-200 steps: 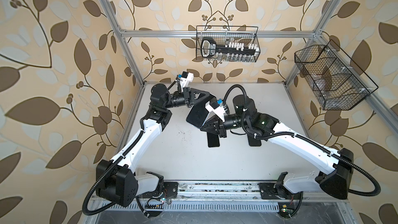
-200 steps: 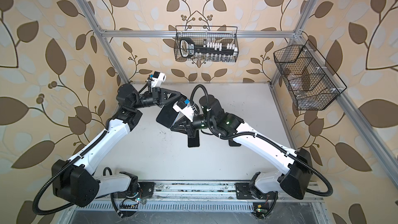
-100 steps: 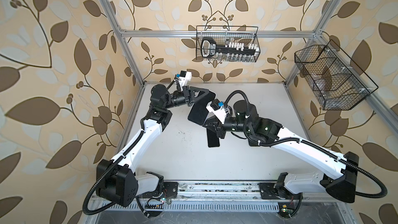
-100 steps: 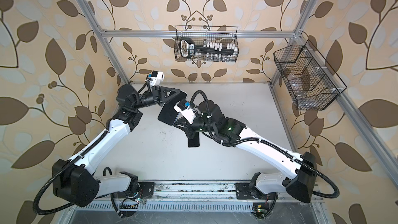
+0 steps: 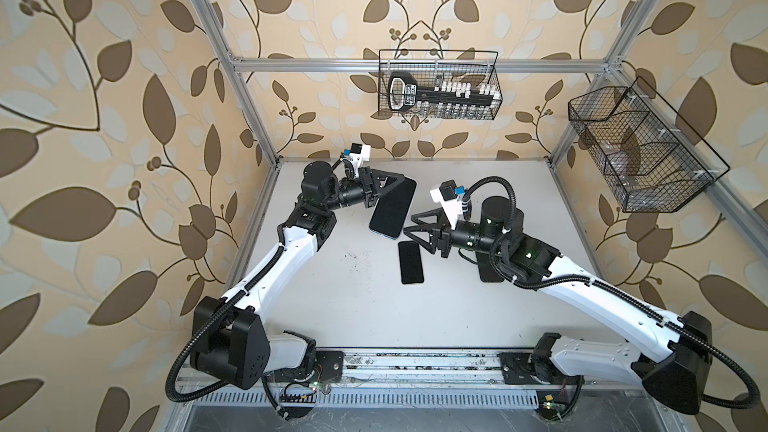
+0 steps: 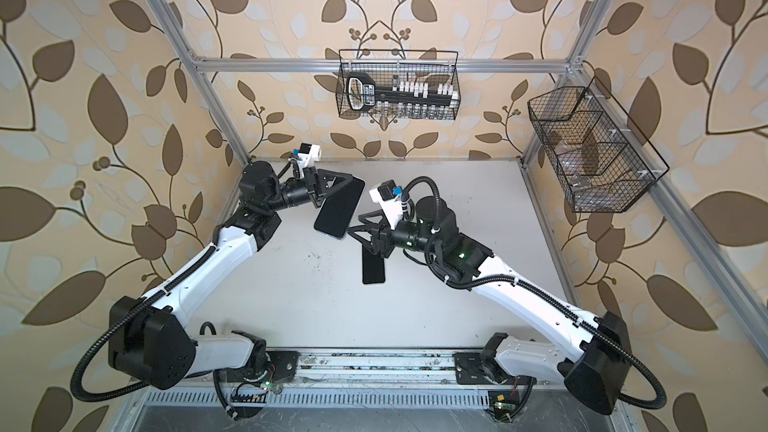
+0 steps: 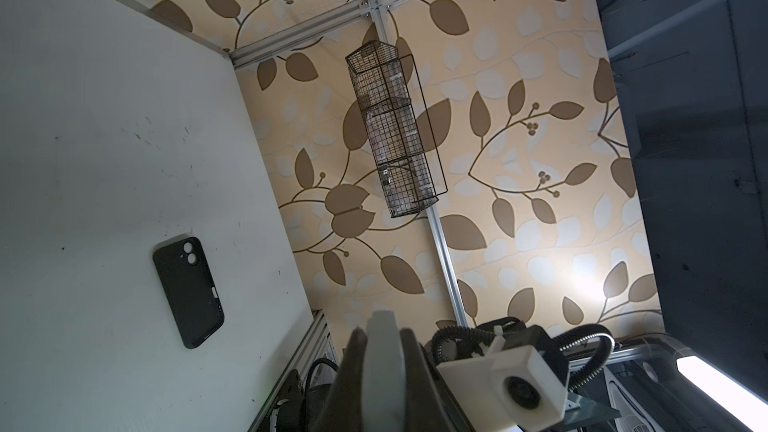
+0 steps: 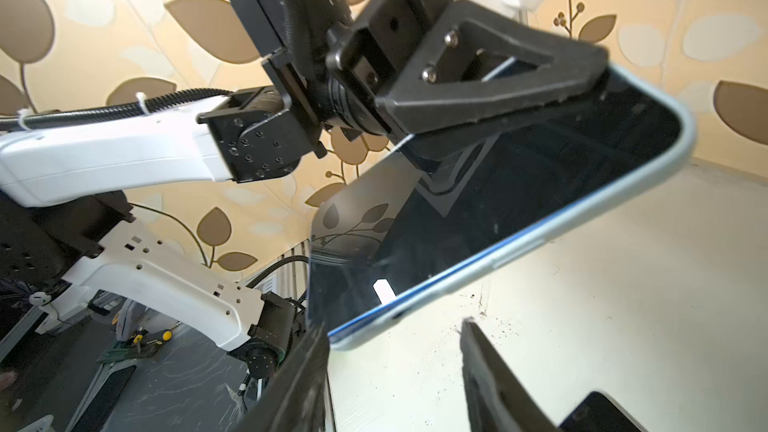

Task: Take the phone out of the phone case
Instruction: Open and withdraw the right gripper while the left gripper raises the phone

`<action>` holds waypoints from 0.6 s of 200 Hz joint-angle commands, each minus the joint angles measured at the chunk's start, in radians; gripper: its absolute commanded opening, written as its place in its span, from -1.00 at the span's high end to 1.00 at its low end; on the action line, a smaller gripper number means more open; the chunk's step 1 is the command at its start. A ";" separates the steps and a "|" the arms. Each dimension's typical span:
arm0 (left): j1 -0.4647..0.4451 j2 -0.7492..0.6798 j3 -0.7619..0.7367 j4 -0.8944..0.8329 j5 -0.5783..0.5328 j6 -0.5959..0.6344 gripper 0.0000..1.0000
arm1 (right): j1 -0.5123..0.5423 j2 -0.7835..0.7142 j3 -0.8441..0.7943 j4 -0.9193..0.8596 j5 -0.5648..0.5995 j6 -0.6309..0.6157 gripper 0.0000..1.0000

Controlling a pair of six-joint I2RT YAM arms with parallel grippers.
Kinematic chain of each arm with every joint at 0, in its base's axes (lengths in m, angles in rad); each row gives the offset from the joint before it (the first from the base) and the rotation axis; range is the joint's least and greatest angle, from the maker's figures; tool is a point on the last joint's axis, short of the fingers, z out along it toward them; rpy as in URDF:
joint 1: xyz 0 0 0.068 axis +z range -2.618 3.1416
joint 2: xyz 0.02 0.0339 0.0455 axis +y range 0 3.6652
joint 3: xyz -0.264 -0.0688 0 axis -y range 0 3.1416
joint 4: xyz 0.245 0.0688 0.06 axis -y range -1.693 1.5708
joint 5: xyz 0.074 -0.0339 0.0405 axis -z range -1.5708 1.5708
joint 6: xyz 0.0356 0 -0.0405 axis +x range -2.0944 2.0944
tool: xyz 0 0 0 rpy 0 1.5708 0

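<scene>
The phone is up in the air, still in its pale case, and another phone lies flat on the table, just below it in both top views. The left gripper is clenched on the phone near one end, so most of the slab hangs out past the fingers, slanted, with its dark screen and pale blue edge showing in the right wrist view. The right gripper stands released, jaws apart with nothing between them, close beside the phone's free lower corner and by the far end of the other phone.

The extraction itself is not done; what remains is taking the phone out of its pale case. The main risk is the one-ended pinch on smooth glass: a quick swing or a tilt could let the phone pivot or slide out and drop onto the table or the other phone. The second is the right gripper's nearness. If it moves across instead of backing away, a jaw could clip the phone's corner and lever it loose, or nudge the other phone.
</scene>
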 commanded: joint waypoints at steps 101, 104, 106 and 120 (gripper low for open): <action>-0.007 -0.155 -0.135 -0.115 -0.515 -0.009 1.00 | -0.055 -0.046 -0.354 0.481 -0.005 0.602 -0.71; -0.007 -0.161 -0.142 -0.115 -0.524 -0.014 1.00 | -0.056 -0.041 -0.353 0.482 -0.005 0.606 -0.71; -0.006 -0.165 -0.147 -0.114 -0.529 -0.017 1.00 | -0.054 -0.040 -0.352 0.482 -0.005 0.609 -0.71; -0.006 -0.189 -0.177 -0.097 -0.558 -0.040 1.00 | -0.041 -0.017 -0.347 0.487 0.005 0.614 -0.69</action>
